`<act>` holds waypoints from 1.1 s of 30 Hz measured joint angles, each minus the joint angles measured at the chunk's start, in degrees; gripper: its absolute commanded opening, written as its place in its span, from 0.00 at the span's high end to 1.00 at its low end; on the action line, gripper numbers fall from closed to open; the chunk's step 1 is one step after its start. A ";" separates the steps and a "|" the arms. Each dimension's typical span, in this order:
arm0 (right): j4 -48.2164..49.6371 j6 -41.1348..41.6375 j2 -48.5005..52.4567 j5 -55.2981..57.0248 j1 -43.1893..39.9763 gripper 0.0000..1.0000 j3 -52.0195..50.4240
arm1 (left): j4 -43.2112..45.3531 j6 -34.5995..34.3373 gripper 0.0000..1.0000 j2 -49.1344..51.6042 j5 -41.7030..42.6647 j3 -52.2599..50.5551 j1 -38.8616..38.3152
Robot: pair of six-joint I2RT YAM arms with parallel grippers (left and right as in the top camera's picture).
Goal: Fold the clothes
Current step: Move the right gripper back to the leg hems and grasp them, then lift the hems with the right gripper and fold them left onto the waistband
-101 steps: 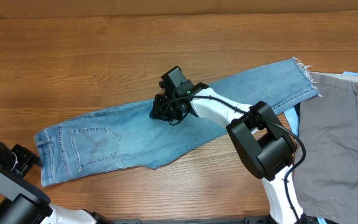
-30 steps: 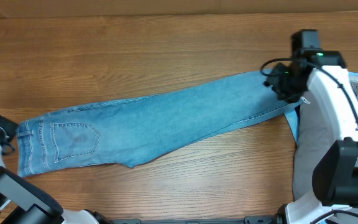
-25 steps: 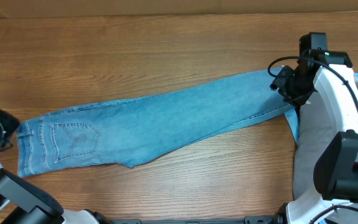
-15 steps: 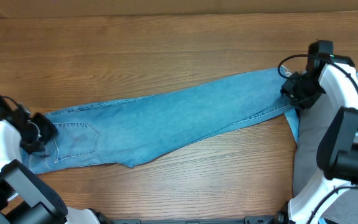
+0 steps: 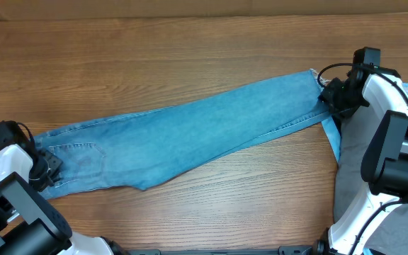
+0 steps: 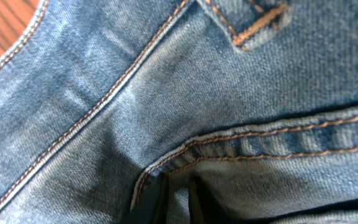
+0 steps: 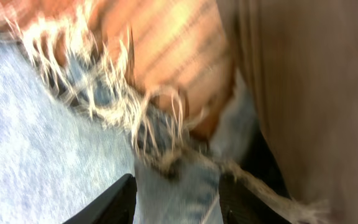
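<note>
Jeans (image 5: 190, 131) lie stretched out flat on the desk (image 5: 154, 49), long axis running from the waistband (image 6: 260, 146) at near left up to the frayed hem (image 7: 154, 124) at far right, with an arm at each end. The left hand (image 5: 44, 170) sits right on the waistband end, its fingers (image 6: 157, 199) nearly together and nipping a fold of denim. The right hand (image 5: 331, 95) is at the hem, fingers (image 7: 120, 199) apart with the fray between them, though I cannot tell whether they bite.
</note>
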 measured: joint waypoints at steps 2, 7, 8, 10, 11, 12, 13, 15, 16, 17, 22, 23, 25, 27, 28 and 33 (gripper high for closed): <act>1.68 -0.50 0.11 -0.50 -0.04 0.54 0.00 | 0.48 -0.07 0.83 0.04 -0.61 0.00 0.76; 4.20 -3.21 0.22 -5.14 -0.04 0.60 0.00 | 1.22 -0.07 0.81 0.13 -1.40 0.00 2.67; 4.55 -3.56 0.22 -6.05 -0.04 0.60 0.00 | 1.31 -0.09 0.80 0.15 -1.44 0.00 2.75; 4.52 -4.17 0.22 -7.21 0.02 0.64 0.00 | 1.38 -0.07 0.79 0.15 -1.44 0.00 2.75; 4.39 -4.39 0.22 -7.63 0.11 0.64 0.00 | 1.42 -0.09 0.78 0.15 -1.42 0.00 2.75; 4.17 -4.46 0.22 -7.93 0.24 0.64 0.00 | 1.42 -0.09 0.78 0.15 -1.42 0.00 2.75; 4.00 -4.48 0.22 -8.04 0.35 0.64 0.00 | 1.46 -0.09 0.78 0.15 -1.42 0.00 2.75; 3.91 -4.59 0.24 -8.28 0.79 0.64 0.00 | 1.46 -0.09 0.78 0.15 -1.40 0.00 2.75; 3.89 -4.61 0.24 -8.31 1.07 0.64 0.00 | 1.46 -0.09 0.78 0.15 -1.40 0.00 2.75; 3.89 -4.63 0.31 -8.35 1.40 0.66 0.00 | 1.46 -0.09 0.78 0.15 -1.42 0.00 2.75; 3.89 -5.16 0.85 -8.41 2.60 0.95 -0.46 | 1.46 -0.09 0.77 0.15 -1.42 0.00 2.75; 3.78 -5.07 1.05 -8.41 2.64 0.96 -0.57 | 1.44 -0.09 0.77 0.15 -1.42 0.00 2.75; 3.56 -4.92 1.29 -8.44 2.69 0.96 -0.61 | 1.44 -0.07 0.76 0.15 -1.42 0.00 2.75; 3.17 -4.98 1.29 -8.44 2.54 0.96 -0.61 | 1.44 -0.07 0.76 0.15 -1.40 0.00 2.75; 2.56 -5.07 1.27 -8.50 2.29 0.96 -0.57 | 1.44 -0.07 0.76 0.15 -1.40 0.00 2.75; -1.88 -8.09 -0.44 -10.69 -0.11 0.96 -0.46 | 1.46 -0.07 0.76 0.15 -1.40 0.00 2.75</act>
